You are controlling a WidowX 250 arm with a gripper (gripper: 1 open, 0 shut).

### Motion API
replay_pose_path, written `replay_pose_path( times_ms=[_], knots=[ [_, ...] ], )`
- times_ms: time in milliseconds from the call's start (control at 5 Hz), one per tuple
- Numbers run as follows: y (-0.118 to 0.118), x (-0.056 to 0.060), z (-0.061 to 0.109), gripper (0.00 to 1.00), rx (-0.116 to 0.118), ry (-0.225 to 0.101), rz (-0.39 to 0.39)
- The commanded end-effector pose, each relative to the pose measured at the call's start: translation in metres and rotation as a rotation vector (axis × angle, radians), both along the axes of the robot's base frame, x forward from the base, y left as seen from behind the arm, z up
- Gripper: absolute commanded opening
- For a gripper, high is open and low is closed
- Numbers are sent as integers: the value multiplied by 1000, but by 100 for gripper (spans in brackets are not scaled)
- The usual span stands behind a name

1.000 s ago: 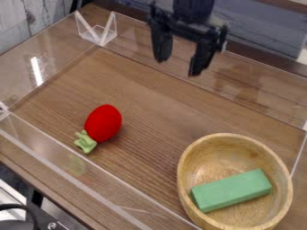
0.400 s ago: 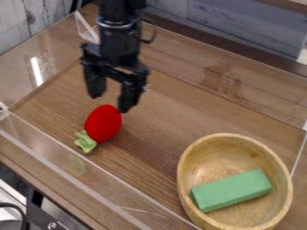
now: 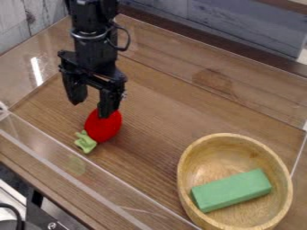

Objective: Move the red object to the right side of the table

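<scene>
Partly, red strawberry (image 3: 103, 128) hidden behind the spread tool (image 3: 93, 101), arm (image 3: 92, 18) cut off above.

Way to strawberry (image 3: 104, 128) from front open; pincer (image 3: 93, 101) blocks rear.

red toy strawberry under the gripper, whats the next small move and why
Probably lower the open black gripper slightly while easing it toward the strawberry's middle: the red toy strawberry with green leaves seems ungripped, its body reaching out below and beside the fingers.
</scene>
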State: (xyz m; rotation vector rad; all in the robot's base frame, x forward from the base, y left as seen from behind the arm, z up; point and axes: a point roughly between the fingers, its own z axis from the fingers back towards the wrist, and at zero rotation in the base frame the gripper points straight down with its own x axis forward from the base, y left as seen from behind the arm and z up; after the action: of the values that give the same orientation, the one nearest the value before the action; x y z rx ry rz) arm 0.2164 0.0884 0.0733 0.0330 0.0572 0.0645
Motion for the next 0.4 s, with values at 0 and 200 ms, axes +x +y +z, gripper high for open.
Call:
replay_pose_path(
  times_ms=[0, 200],
  knots=[
    [5, 3, -6, 100, 10, -19, 15],
    [6, 4, -16, 100, 7, -20, 25]
  ],
)
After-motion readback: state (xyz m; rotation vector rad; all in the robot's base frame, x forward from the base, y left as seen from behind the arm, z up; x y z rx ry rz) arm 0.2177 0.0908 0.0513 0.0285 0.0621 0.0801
